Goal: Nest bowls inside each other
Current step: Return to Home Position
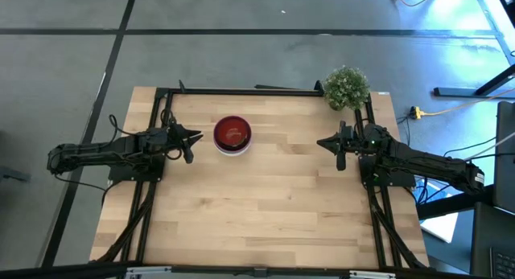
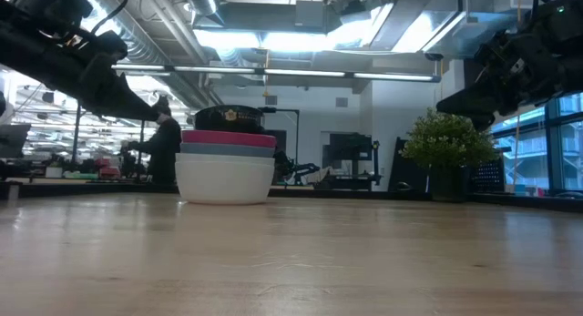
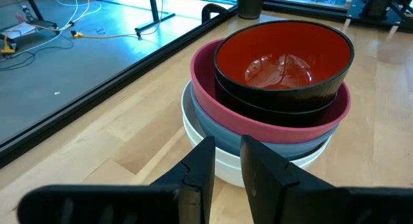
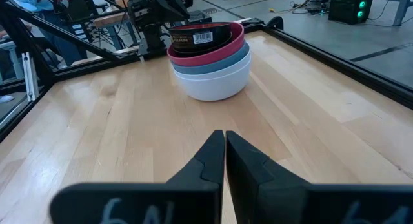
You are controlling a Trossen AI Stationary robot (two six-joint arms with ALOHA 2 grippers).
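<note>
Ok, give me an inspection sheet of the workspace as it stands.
Surface: light wooden table.
Job's things: one nested stack, red bowl on top, then pink bowl, blue bowl, white bowl lowest.
Clutter: potted plant at a far corner.
Grippers: left gripper beside the stack, narrowly open, empty; right gripper apart from it, shut, empty.
Cables: yellow cable on the floor.
Surroundings: person beyond the table.

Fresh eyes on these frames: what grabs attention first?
One stack of nested bowls stands left of the table's centre: white bowl at the bottom, then blue bowl, pink bowl, dark red bowl on top. The left gripper sits empty right beside it; the right gripper, shut, waits across the table near the potted plant at a corner.
</note>
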